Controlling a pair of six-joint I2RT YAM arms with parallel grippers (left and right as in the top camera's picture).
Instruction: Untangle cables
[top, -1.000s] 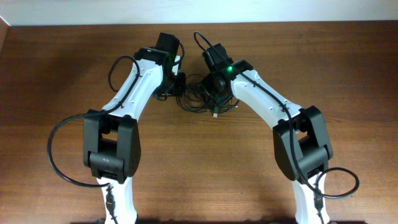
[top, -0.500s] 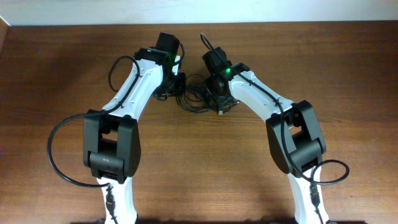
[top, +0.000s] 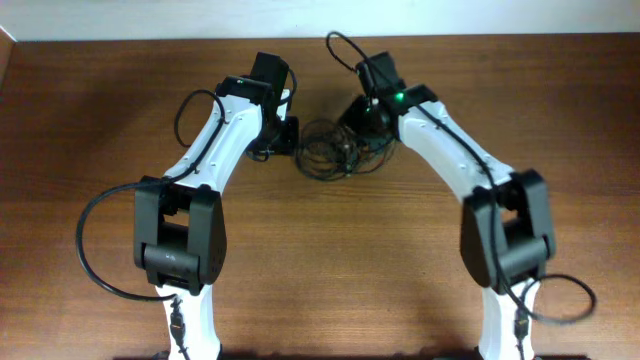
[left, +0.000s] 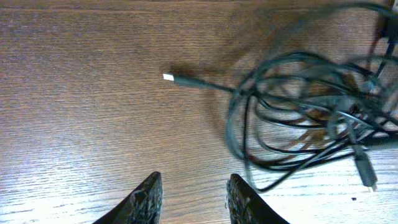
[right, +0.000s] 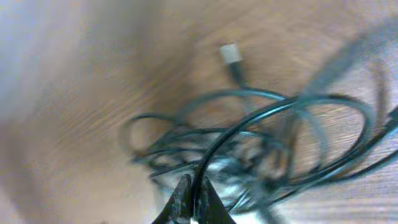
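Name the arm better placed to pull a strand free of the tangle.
Likely right: the right end effector is shut on a strand of the cables. The left end effector stands open beside the tangle, gripping nothing.

A brown wooden table (top: 80, 120) borders a pale strip (top: 150, 20).

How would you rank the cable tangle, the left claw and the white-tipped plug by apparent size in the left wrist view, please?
1. cable tangle
2. left claw, though cropped and nearest the camera, so unsure
3. white-tipped plug, clearly smallest
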